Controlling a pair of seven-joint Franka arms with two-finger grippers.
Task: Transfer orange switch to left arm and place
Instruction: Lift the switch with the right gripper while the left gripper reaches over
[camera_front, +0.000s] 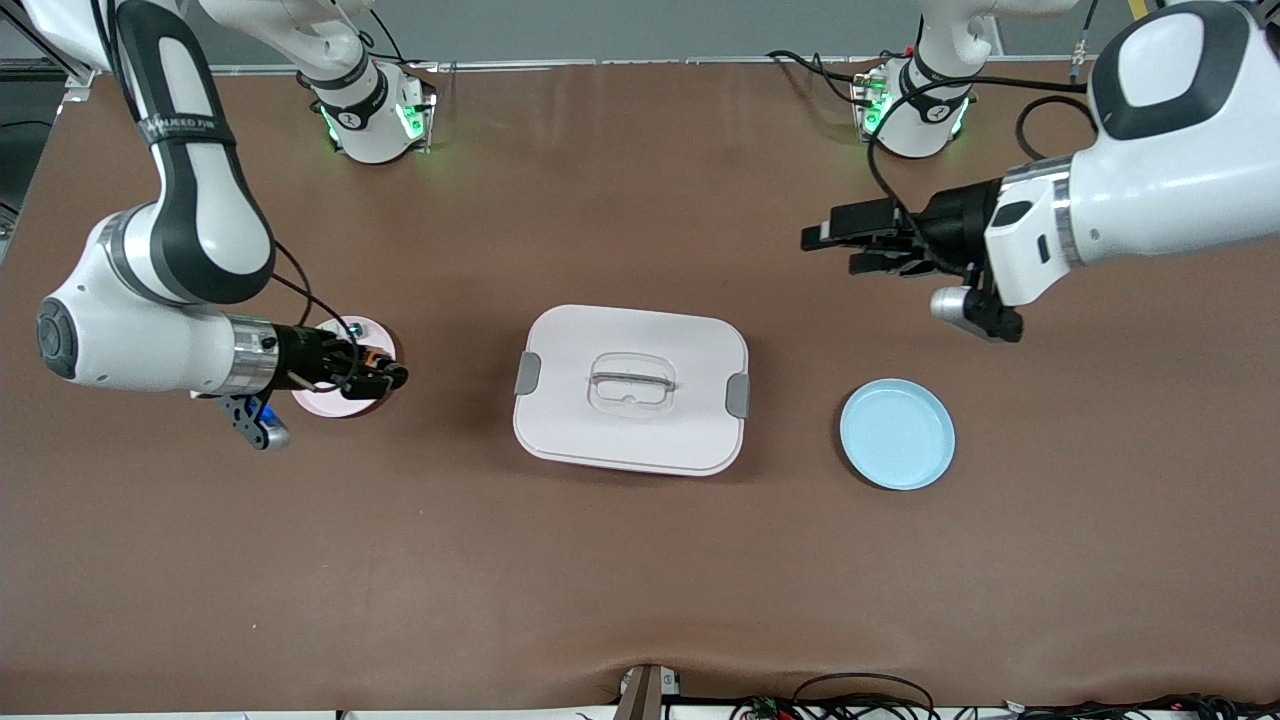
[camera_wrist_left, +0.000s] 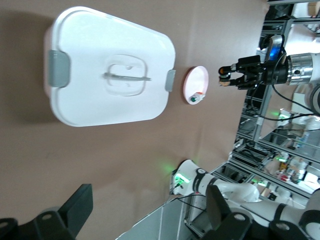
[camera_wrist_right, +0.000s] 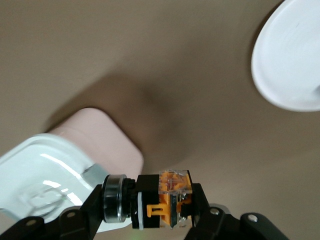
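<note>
The right claw (camera_front: 392, 376) hangs over the pink plate (camera_front: 330, 404) at the right arm's end of the desk (camera_front: 640, 580), its fingers clamped on the orange switch (camera_wrist_right: 167, 200), which sits crosswise between them, clear of the plate. The left claw (camera_front: 835, 245) hovers with fingers apart above bare desk, over no object. The white box (camera_front: 631, 389) sits mid-desk between the pink plate and a blue plate (camera_front: 897, 434).
</note>
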